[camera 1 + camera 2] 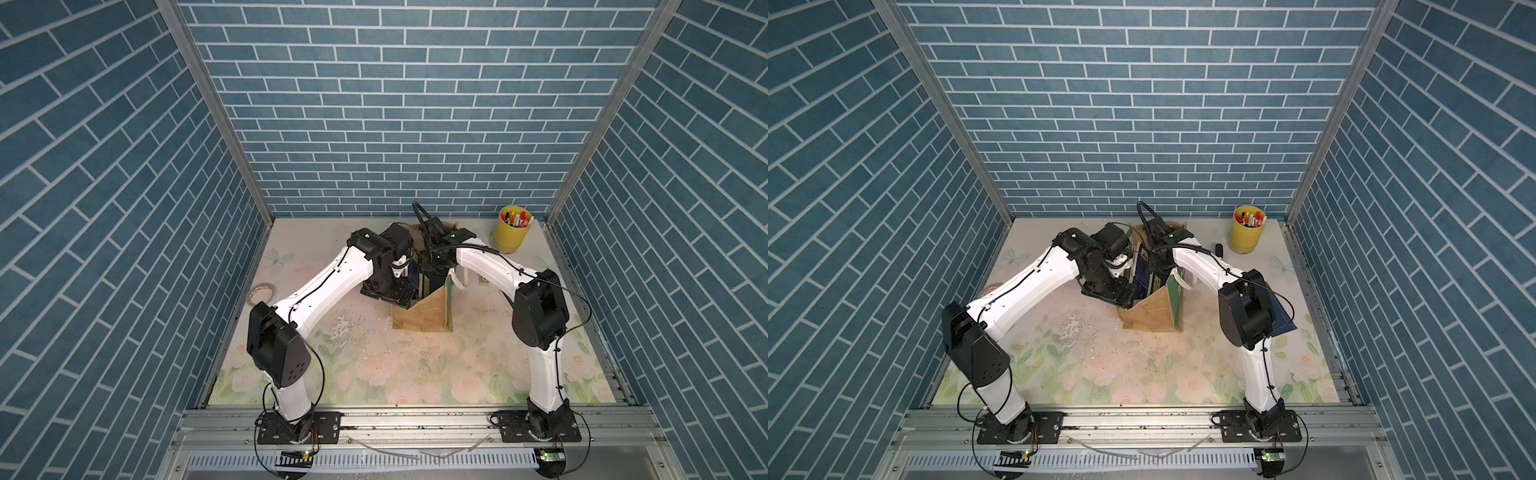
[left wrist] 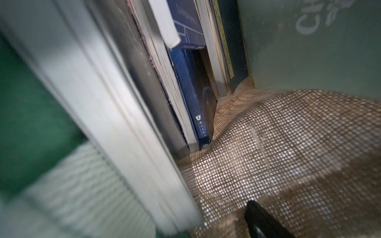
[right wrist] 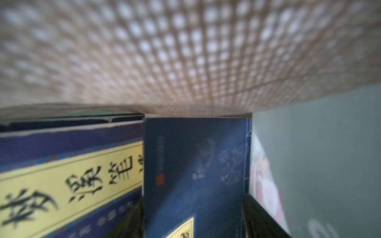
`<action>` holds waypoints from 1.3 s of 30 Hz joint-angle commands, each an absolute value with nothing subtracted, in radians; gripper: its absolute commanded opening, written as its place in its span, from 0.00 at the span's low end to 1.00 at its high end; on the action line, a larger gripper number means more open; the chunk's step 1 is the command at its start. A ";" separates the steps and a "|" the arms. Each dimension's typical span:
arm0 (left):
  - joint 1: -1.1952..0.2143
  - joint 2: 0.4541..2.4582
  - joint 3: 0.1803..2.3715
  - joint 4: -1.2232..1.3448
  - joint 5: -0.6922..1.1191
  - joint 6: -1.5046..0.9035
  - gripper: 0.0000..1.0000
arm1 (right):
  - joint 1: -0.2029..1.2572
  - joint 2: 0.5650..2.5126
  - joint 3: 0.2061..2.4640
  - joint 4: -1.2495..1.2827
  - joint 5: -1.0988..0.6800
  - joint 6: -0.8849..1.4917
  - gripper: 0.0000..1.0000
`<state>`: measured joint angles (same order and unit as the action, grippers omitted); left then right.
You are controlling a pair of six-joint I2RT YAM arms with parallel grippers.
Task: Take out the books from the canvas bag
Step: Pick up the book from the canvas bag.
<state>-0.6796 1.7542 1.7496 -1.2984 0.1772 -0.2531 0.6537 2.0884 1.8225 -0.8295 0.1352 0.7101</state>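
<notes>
- Burlap canvas bag (image 1: 419,316) probably braced from inside with left fingers (image 2: 266,222), spread wide.
- Flanked dark blue book (image 3: 193,164) with right fingers (image 3: 261,218); gripped or loose, impossible to tell.

**Bag** (image 1: 422,313): coarse tan burlap in an open weave, rough and matt. Seen from inside, light shows through the mesh.
**Panels** (image 2: 309,61): green, smooth, with a dull coated look.
**Handle** (image 1: 466,276): white rope.
**Books** (image 3: 193,175): paper. The covers are smooth with a faint sheen; the page edges are matt.
**Arms** (image 1: 324,286): glossy white plastic shells with matt black joints.
**Cup** (image 1: 509,237): yellow, smooth, slightly shiny. Plastic or metal, cannot tell.
**Table** (image 1: 415,374): smooth flower-printed sheet, flaked and scuffed in one patch.
**Rail** (image 1: 415,415): bare brushed metal.
**Walls** (image 1: 395,104): matt brick-print covering.
</notes>
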 commanded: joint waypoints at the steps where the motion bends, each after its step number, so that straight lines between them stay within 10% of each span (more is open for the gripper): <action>1: -0.683 1.777 1.768 -1.397 0.146 -0.232 0.91 | 0.637 2.130 1.831 -0.991 0.314 0.735 0.70; 14: -0.693 1.804 1.805 -1.406 0.134 -0.230 0.91 | 0.637 2.125 1.839 -0.979 0.293 0.692 0.49; 28: -0.706 1.818 1.869 -1.429 0.077 -0.235 0.88 | 0.630 2.139 1.839 -0.926 0.164 0.661 0.03; 39: -0.718 1.784 1.917 -1.390 0.014 -0.239 0.87 | 0.624 2.080 1.807 -0.878 0.070 0.598 0.00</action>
<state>-0.7139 1.8076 1.9034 -1.3758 0.0448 -0.2462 0.6323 2.1075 1.8359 -0.8783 0.1276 0.6369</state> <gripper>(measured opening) 0.874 0.098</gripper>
